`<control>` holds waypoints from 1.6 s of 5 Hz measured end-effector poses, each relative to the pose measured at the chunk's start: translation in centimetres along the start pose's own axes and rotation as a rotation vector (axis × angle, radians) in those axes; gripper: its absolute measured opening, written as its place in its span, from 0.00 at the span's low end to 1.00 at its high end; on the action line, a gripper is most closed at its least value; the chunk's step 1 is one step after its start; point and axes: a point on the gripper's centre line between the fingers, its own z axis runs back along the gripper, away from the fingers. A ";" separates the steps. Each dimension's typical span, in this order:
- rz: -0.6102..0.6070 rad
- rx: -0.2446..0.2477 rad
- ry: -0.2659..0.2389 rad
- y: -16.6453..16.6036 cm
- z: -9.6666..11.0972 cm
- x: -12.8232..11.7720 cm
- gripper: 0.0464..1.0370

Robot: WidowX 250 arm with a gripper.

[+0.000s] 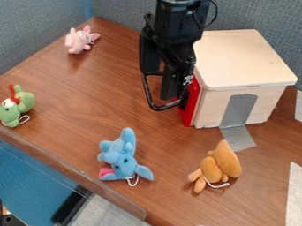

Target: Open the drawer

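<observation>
While the black arm (180, 22) came down from the top edge of the view, its gripper (170, 90) hung low beside the wooden box (239, 66), within the outline of the black loop handle (147, 92) as the camera saw it. Whether the gripper stood open or pressed together could not be told, nor whether it touched the handle. The drawer's red front (190, 106) was at the box's left side in the view, near the gripper and partly hidden behind it, with the handle jutting out toward the left. Grey tape (239, 110) ran down the near side of the box and onto the brown wooden table (77, 110). Four soft toys lay well apart from one another: a pink one (79, 40) near the far left corner, a green one (22, 100) with a red piece by the left edge of the view, a blue one (121, 155) with big ears near the table's front edge, and an orange one (218, 165) in front of the box. Grey-blue partitions (118, 12) rose behind the table.
</observation>
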 end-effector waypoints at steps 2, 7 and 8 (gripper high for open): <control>0.110 0.003 0.046 1.8 -1.9 0.5 0.96; 0.797 0.221 0.094 9.5 -6.7 1.6 0.96; 0.879 0.210 0.006 10.2 -7.1 2.4 0.96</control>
